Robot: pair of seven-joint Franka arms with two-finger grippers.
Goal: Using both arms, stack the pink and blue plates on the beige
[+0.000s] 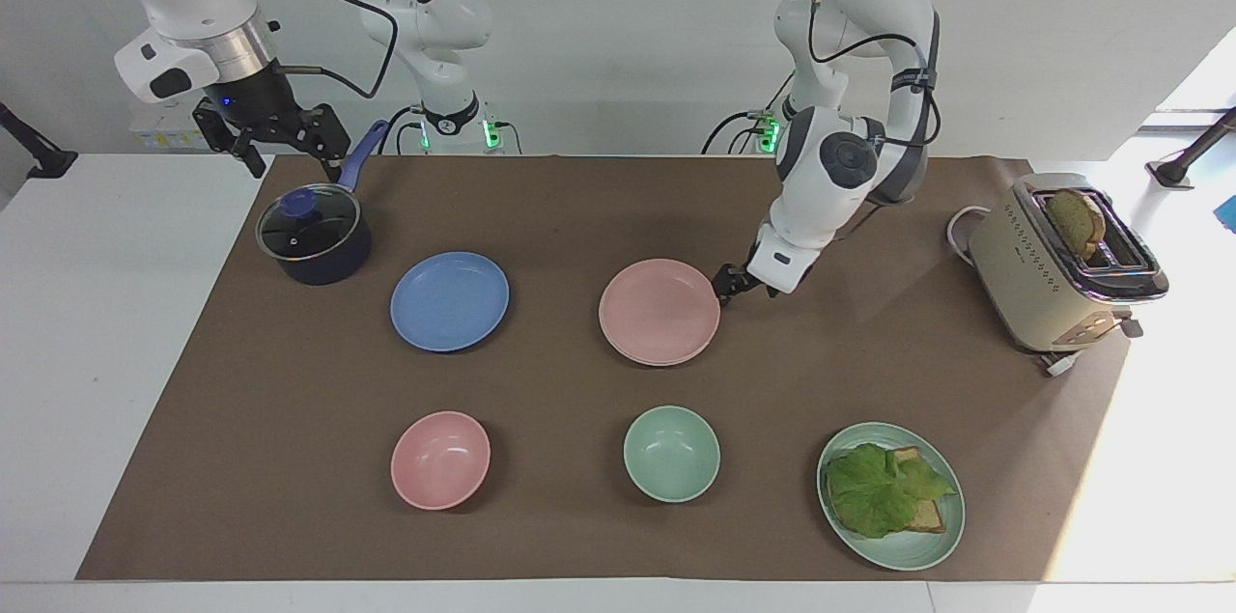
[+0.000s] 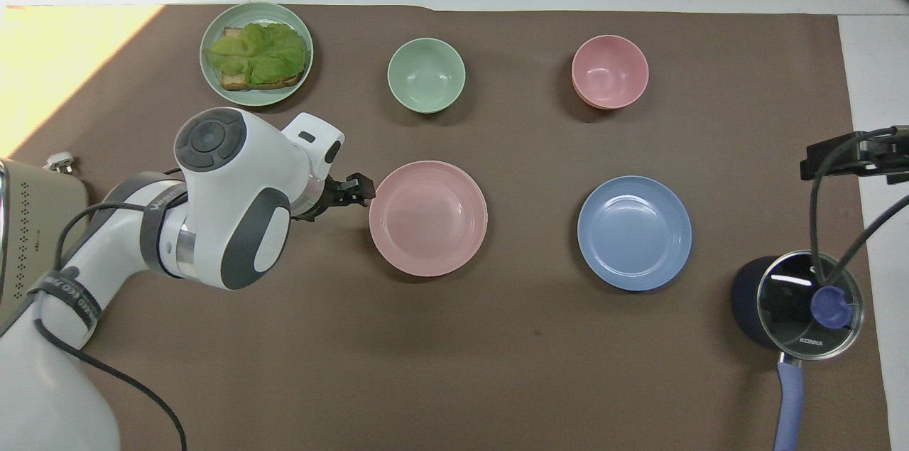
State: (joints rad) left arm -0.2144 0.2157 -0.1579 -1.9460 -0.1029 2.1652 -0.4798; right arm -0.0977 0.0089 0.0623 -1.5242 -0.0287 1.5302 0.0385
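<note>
The pink plate (image 1: 660,309) (image 2: 428,216) lies flat on the beige plate, of which only a thin rim (image 1: 664,364) shows beneath it, in the middle of the brown mat. My left gripper (image 1: 726,286) (image 2: 361,189) is open, low over the mat just off the pink plate's rim on the left arm's side, not touching it. The blue plate (image 1: 449,301) (image 2: 634,233) lies alone on the mat toward the right arm's end. My right gripper (image 1: 280,138) waits open, raised above the pot, holding nothing.
A dark pot with a glass lid (image 1: 314,236) stands beside the blue plate, nearer the robots. A toaster (image 1: 1062,265) stands at the left arm's end. Farther from the robots lie a pink bowl (image 1: 440,459), a green bowl (image 1: 671,453) and a green plate with lettuce toast (image 1: 890,495).
</note>
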